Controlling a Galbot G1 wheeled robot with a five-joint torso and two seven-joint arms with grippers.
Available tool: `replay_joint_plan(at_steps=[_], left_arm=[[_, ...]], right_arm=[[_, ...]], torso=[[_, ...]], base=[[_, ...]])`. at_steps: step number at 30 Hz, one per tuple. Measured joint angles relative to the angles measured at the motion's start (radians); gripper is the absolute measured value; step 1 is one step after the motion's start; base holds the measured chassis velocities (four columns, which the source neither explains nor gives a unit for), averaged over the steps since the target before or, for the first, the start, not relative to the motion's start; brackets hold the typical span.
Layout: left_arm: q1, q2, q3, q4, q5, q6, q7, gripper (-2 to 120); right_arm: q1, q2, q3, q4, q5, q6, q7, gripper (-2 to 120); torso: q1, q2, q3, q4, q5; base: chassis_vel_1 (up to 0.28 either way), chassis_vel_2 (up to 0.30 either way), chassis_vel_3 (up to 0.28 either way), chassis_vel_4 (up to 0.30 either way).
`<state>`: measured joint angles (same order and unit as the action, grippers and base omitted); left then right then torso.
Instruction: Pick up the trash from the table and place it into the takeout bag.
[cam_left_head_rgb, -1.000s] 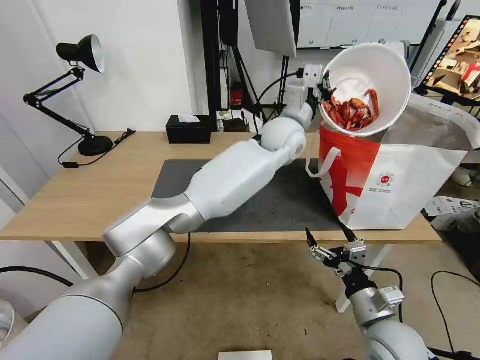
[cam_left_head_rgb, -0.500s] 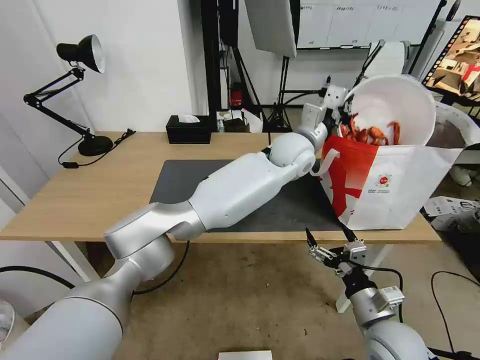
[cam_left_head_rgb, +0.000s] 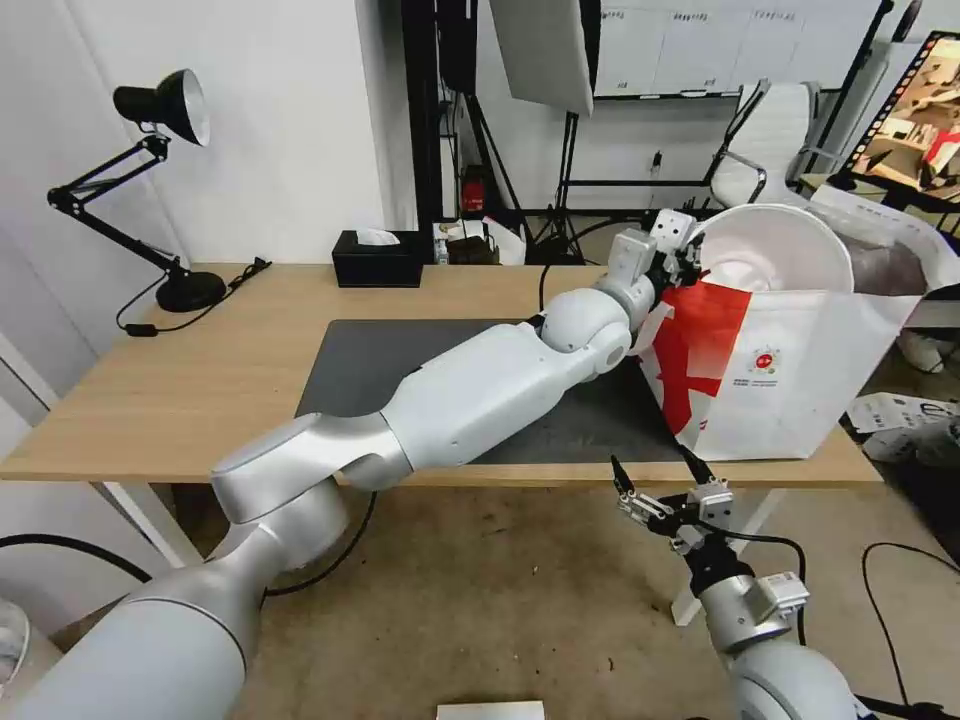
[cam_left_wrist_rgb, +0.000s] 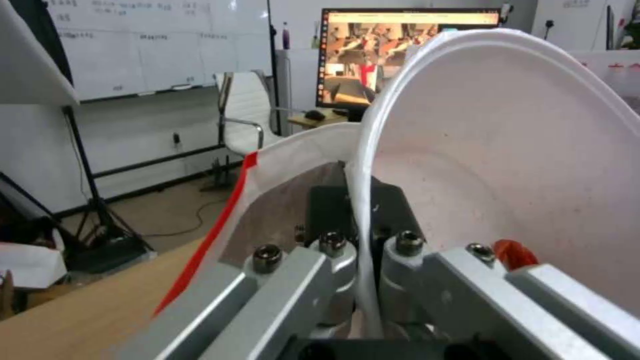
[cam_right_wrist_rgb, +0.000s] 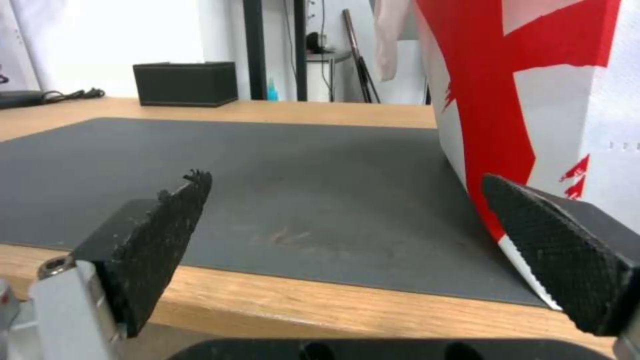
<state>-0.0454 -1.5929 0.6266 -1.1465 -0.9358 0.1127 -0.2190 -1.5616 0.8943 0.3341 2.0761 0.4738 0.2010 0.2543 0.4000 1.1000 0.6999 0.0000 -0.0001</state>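
Your left gripper pinches the thin rim of the white bowl, tipped on edge inside the mouth of the takeout bag just beyond the claw. The bowl looks light, flexible and slick, so hold the rim only. Your right gripper is held open just above table height, at the near edge.

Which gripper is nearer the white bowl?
Left. The left gripper pinches the white bowl by its rim over the takeout bag; the right gripper is held open just above table height, at the near edge.
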Motion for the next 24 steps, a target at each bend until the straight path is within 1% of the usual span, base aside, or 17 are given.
replay_joint_plan(at_steps=[4,6,7,8,11,12,14,15,17,18,19,21,23,24], left_arm=[[-0.004,0.0,0.004,-0.005,0.005,0.009,-0.005,1],[-0.006,0.0,0.003,-0.014,-0.002,0.027,-0.008,13],[-0.006,0.0,0.003,-0.014,-0.002,0.027,-0.008,13],[-0.005,0.0,0.001,-0.017,-0.007,0.032,-0.009,16],[0.006,0.0,-0.008,-0.021,-0.02,0.041,-0.01,30],[0.006,0.0,-0.008,-0.021,-0.02,0.041,-0.01,30],[0.011,0.0,-0.012,-0.027,-0.029,0.044,-0.013,39],[0.011,0.0,-0.012,-0.027,-0.029,0.044,-0.013,39],[0.016,0.002,-0.025,-0.041,-0.033,0.045,-0.019,51],[0.019,0.004,-0.029,-0.05,-0.034,0.045,-0.024,54],[0.019,0.004,-0.029,-0.05,-0.034,0.045,-0.024,54],[0.026,0.024,-0.04,-0.087,-0.04,0.045,-0.036,64],[0.041,0.067,-0.049,-0.15,-0.051,0.044,-0.055,74],[0.041,0.067,-0.049,-0.15,-0.051,0.044,-0.055,74]], right_arm=[[0.0,0.0,0.0,0.0,0.0,0.0,0.0,100],[0.0,0.0,0.0,0.0,0.0,0.0,0.0,100],[0.0,0.0,0.0,0.0,0.0,0.0,0.0,100],[0.0,0.0,0.0,0.0,0.0,0.0,0.0,100],[0.0,0.0,0.0,0.0,0.0,0.0,0.0,100],[0.0,0.0,0.0,0.0,0.0,0.0,0.0,100],[0.0,0.0,0.0,0.0,0.0,0.0,0.0,100],[0.0,0.0,0.0,0.0,0.0,0.0,0.0,100],[0.0,0.0,0.0,0.0,0.0,0.0,0.0,100],[0.0,0.0,0.0,0.0,0.0,0.0,0.0,100],[0.0,0.0,0.0,0.0,0.0,0.0,0.0,100],[0.0,0.0,0.0,0.0,0.0,0.0,0.0,100],[0.0,0.0,0.0,0.0,0.0,0.0,0.0,100],[0.0,0.0,0.0,0.0,0.0,0.0,0.0,100]], torso=[[0.0,0.0,0.0,0.0,0.0],[0.0,0.0,0.0,0.0,0.0],[0.0,0.0,0.0,0.0,0.0],[0.0,0.0,0.0,-0.0001,0.0],[0.0,0.0,0.0,0.0,0.0],[0.0,0.0,0.0,0.0,0.0],[0.0,0.0,0.0,0.0,0.0],[0.0,0.0,0.0,0.0,0.0],[0.0,0.0,0.0,-0.0002,0.0],[0.0,0.0,0.0,-0.0002,0.0],[0.0,0.0,0.0,-0.0002,0.0],[0.0,0.0,0.0,-0.0003,0.0001],[0.0,0.0,0.0,-0.0001,0.0],[0.0,0.0,0.0,-0.0001,0.0]], base=[[0.0,0.0,0.0,0.0],[0.0,0.0,0.0,0.0],[0.0,0.0,0.0,0.0],[0.0,0.0,0.0,0.0],[0.0,0.0,0.0,0.0],[0.0,0.0,0.0,0.0],[0.0,0.0,0.0,0.0],[0.0,0.0,0.0,0.0],[0.0,0.0,0.0,0.0],[0.0,0.0,0.0,0.0],[0.0,0.0,0.0,0.0],[0.0,0.0,0.0,0.0],[0.0,0.0,0.0,0.0],[0.0,0.0,0.0,0.0]])
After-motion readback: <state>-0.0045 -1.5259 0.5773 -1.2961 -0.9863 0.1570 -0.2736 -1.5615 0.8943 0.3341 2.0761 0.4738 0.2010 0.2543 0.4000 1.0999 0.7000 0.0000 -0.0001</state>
